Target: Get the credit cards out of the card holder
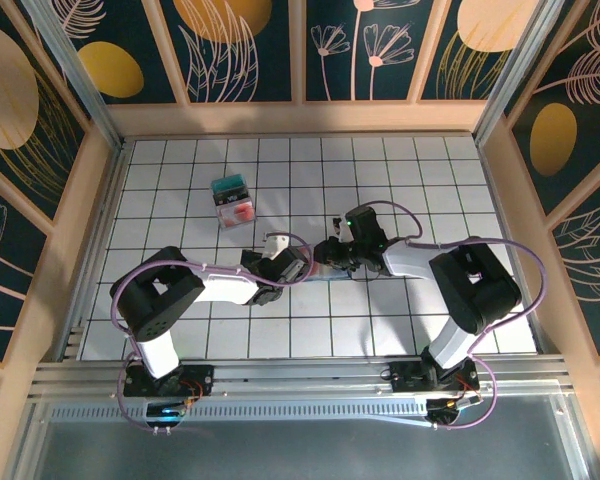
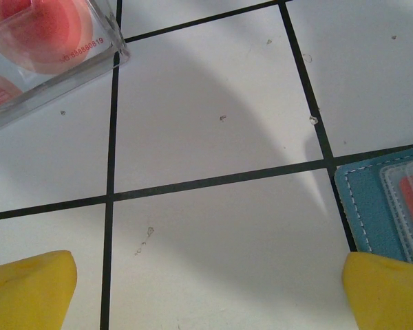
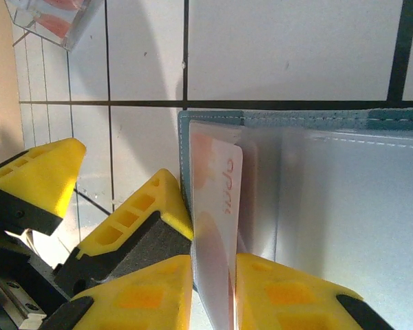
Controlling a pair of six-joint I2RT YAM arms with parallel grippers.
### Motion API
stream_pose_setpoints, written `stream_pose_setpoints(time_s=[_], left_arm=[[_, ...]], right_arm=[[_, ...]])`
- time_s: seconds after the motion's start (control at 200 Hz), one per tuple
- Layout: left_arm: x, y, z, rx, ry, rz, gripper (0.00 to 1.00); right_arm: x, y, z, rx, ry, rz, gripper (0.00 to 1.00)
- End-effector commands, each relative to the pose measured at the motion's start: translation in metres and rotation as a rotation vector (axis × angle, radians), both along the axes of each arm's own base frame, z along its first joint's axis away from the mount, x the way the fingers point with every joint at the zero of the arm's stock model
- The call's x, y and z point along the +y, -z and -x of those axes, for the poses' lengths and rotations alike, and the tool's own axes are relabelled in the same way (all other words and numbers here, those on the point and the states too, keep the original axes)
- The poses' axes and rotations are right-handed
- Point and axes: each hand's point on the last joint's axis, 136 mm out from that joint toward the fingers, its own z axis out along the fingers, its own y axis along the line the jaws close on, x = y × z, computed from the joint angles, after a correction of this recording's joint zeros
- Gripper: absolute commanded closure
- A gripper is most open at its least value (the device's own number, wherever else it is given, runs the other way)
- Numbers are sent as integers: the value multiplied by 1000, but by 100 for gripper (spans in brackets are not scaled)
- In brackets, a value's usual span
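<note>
White gridded worktop (image 1: 180, 190) boxed in by floral walls: right gripper (image 3: 217, 292) is pinching a credit card (image 3: 217, 199) edge-up out of the slate-blue card holder (image 3: 330, 206), while left gripper (image 2: 210, 289) sits wide open at the holder's edge, probably to stop it sliding.

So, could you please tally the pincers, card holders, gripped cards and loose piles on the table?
Pincers: 2 (left pincer, right pincer)
Card holder: 1
Credit card pinched by the right pincer: 1
Teal and red-pink pile: 1
Total: 5
</note>
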Motion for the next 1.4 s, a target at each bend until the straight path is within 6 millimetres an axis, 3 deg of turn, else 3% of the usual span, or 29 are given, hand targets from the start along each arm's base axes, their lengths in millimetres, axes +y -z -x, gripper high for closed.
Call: stream_pose_setpoints(time_s=[0.0, 0.455, 0.856, 0.891, 1.111, 1.396], left_arm=[[1, 12, 5, 47, 19, -39, 1], [-4, 12, 4, 51, 29, -24, 1], [0, 15, 6, 58, 16, -36, 1], [1, 15, 7, 60, 17, -39, 1], [4, 17, 8, 66, 9, -48, 1], [5, 17, 8, 67, 6, -53, 1]], right_arm=[[8, -11, 1, -16, -22, -72, 77], [19, 7, 9, 31, -56, -134, 70], [21, -9, 15, 8, -84, -215, 76], [12, -10, 7, 5, -54, -222, 76], [6, -21, 6, -4, -44, -281, 77], [-2, -19, 4, 1, -23, -282, 78]])
